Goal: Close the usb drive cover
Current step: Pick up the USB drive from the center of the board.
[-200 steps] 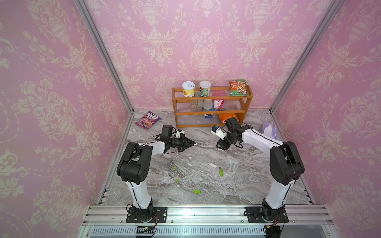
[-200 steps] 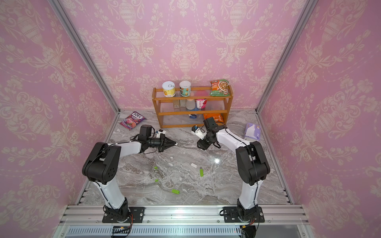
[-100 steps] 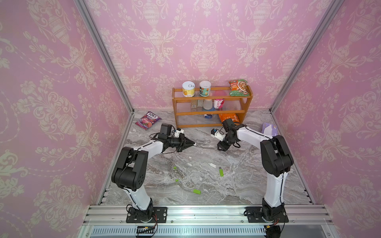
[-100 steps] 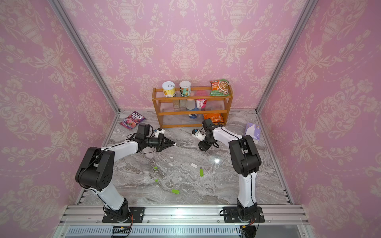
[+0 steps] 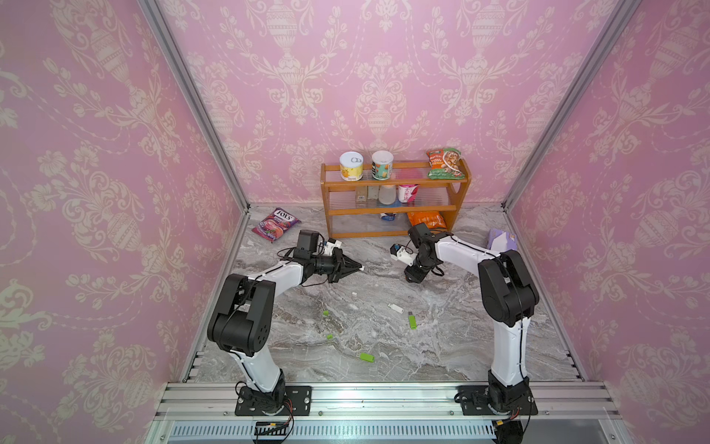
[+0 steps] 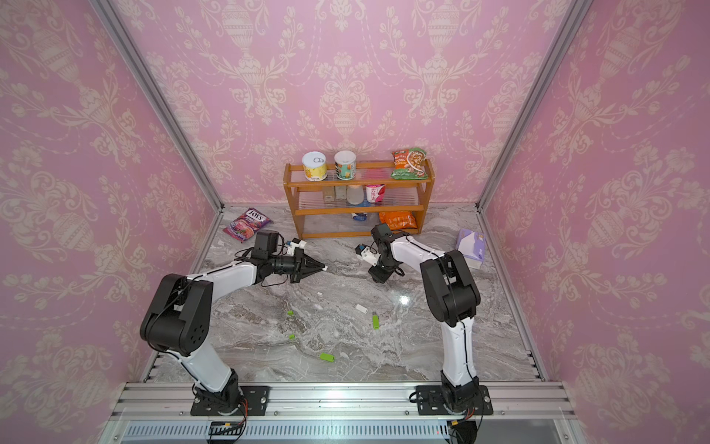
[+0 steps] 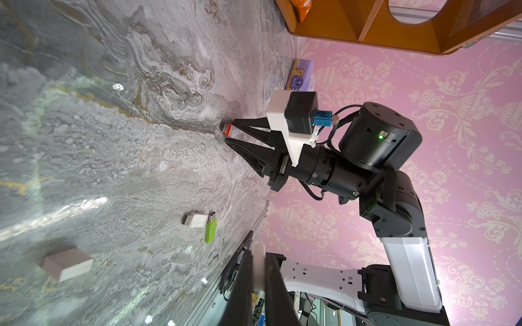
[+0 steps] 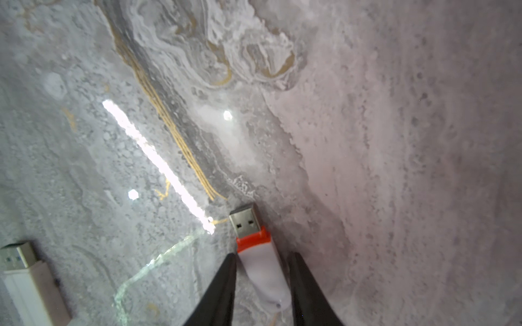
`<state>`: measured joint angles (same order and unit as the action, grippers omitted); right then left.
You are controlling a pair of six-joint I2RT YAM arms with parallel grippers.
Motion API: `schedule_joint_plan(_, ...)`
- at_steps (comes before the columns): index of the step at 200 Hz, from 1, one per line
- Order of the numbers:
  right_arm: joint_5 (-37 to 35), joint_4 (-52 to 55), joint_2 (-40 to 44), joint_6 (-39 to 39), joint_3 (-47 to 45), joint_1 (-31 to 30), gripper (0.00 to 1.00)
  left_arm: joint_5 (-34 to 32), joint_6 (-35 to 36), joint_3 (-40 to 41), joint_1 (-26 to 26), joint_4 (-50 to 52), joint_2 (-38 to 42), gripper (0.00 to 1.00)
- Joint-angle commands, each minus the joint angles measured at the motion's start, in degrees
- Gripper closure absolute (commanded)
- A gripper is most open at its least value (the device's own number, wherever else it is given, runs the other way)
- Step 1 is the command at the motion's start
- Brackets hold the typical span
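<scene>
Worktop: grey marble-look slab, polished, glossy, lamp glare mirrored on it.
Usb drive: bare bright metal plug, glossy orange-red plastic collar, smooth matt white plastic body.
Right gripper fingers: matt black plastic.
White cap: smooth matt plastic.
Green drive: smooth plastic, slight sheen, metal plug.
Shelf at worktop's far edge: orange-brown wood, smooth, varnished.
Snack bag on it: glossy foil.
Walls: matt pink patterned wallpaper.
Frame rails: brushed pale metal.
</scene>
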<state>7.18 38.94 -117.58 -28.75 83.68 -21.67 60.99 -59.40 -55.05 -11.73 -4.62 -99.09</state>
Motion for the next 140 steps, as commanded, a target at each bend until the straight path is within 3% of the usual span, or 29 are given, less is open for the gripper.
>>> schedule_joint_plan(1,-1.07,4.22,-1.97,-0.43,0.87,-0.42,0.68,-0.52,1.66,-1.07,0.65,0.4,0.52,1.0)
schedule_joint_plan(67,-0.71,7.0,-2.91,-0.12,2.25,-0.44,0.67,-0.41,1.62,-1.31,1.11,0.4,-0.02,1.0)
schedule_joint_plan(92,-1.24,7.46,-3.18,-0.16,2.39,-0.5,0.72,-0.54,1.64,-1.08,1.13,0.4,0.17,1.0)
schedule_joint_plan(110,-1.89,7.14,-3.11,-0.16,2.03,-0.83,0.81,-0.68,1.5,-1.12,1.11,0.32,0.29,1.0)
schedule_joint_plan(132,-1.82,6.71,-2.86,0.01,1.77,-0.86,1.0,-0.59,1.39,-1.17,1.17,0.23,0.15,1.0)
schedule_joint_plan(140,-1.73,6.15,-2.48,0.1,1.51,-0.87,1.0,-0.48,1.4,-1.15,1.17,0.23,0.11,1.0)
